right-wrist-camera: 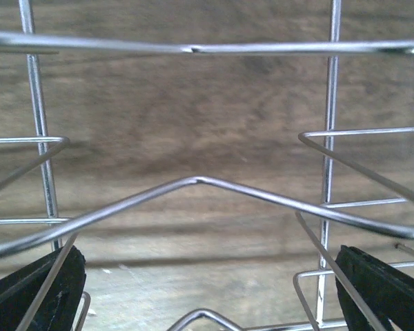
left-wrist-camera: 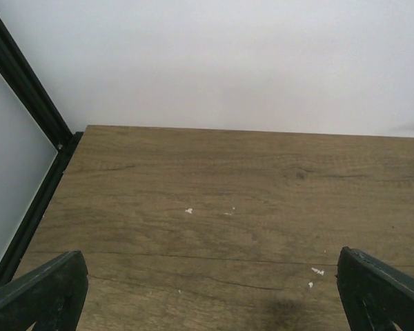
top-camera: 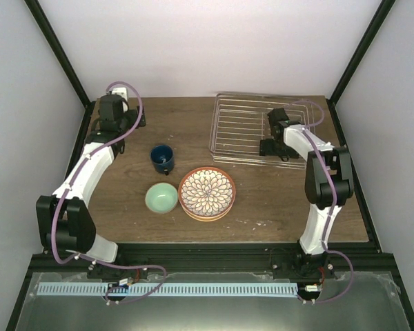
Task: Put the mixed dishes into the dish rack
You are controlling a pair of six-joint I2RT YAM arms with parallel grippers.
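Desk [top-camera: 262,207]: brown wood-grain top, which carried everything listed.
Dish rack [top-camera: 238,131]: silver wire grid that lay flat at the far right of the desk, with no dishes in it.
Plates [top-camera: 207,193]: terracotta-rimmed stack near the desk's middle, the white flower-petal one on top.
Bowl [top-camera: 161,198]: pale mint-green, upright, just left of the plates.
Mug [top-camera: 162,158]: dark blue, upright, beyond the bowl and apart from it.
Left pincer [left-wrist-camera: 210,296]: spread wide, holding nothing, over bare desk near the far left corner.
Right pincer [right-wrist-camera: 207,289]: spread wide, gripping nothing, low over the rack's wires.
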